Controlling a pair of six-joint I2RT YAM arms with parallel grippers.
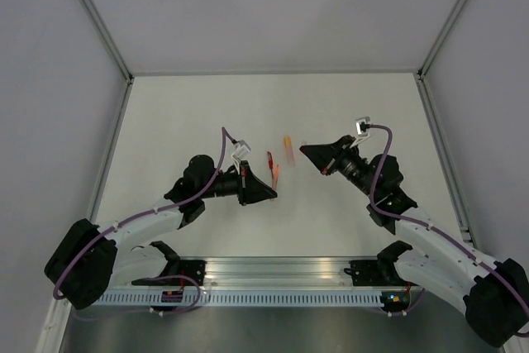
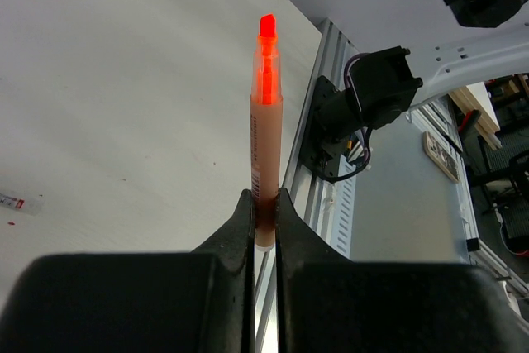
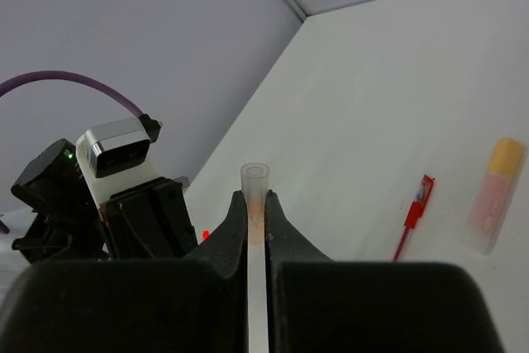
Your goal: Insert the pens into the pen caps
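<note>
— Left gripper [image 2: 264,204] is pinched narrow on the orange pen [image 2: 266,130] near its tail, tip bare, held above mid-desk.
— Light, stiff, slick plastic, I'd say (it may pivot if pushed off-axis).
— And the right gripper [image 3: 257,204] clamps the orange cap [image 3: 256,178] low, mouth free.
— Below, the red pen [image 3: 413,217] and a pale stubby piece [image 3: 494,196] lie apart around the desk's middle, probably out of the way.

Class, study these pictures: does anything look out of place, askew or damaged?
Nothing stands out. The left gripper holds the orange pen straight in its jaws; the right gripper holds a pen cap likewise. A red pen lies flat on the table.
</note>
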